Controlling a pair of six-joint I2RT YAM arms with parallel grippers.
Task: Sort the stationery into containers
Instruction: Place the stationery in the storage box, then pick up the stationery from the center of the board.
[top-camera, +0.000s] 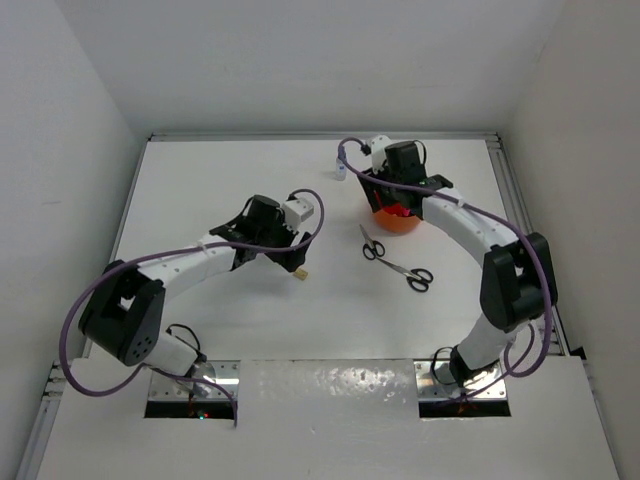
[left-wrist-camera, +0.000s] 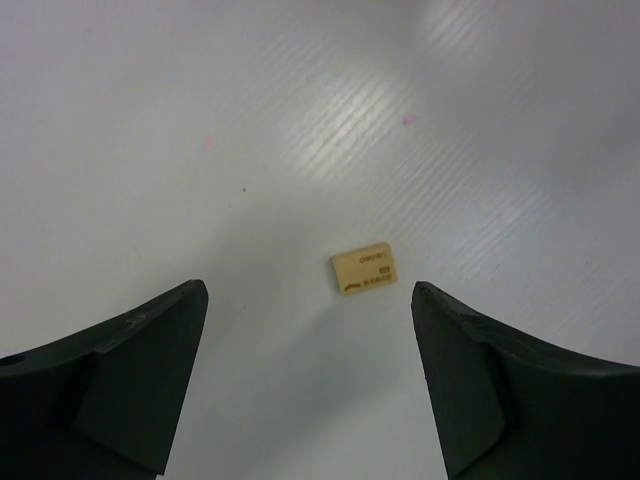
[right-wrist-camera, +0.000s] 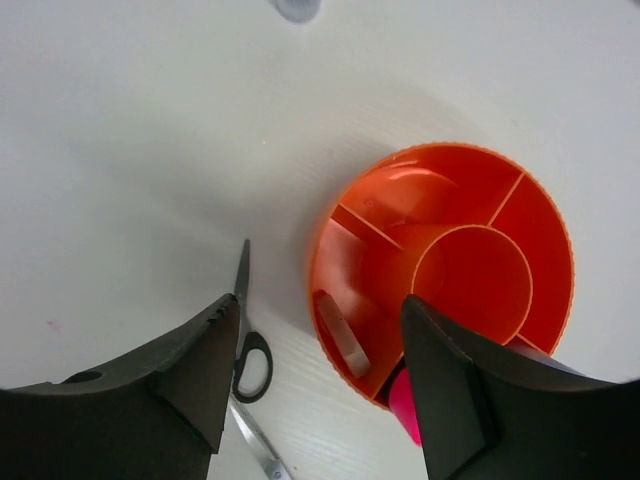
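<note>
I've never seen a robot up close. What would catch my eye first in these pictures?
The bright round orange plastic tub, split by dividers around a central cup, stands toward the far right of the white table, directly beneath the open right gripper. Near the middle, the left gripper hangs open over a small beige eraser lying flat. Two black-handled scissors lie on the near side of the tub.

Top view: round orange plastic tub (top-camera: 398, 223) largely hidden beneath the right arm (top-camera: 460, 222); right wrist view: black-handled scissors (right-wrist-camera: 242, 295) cut off at the near edge, and a grey rounded object (right-wrist-camera: 297, 8), unidentifiable, cut off at the far edge.
</note>
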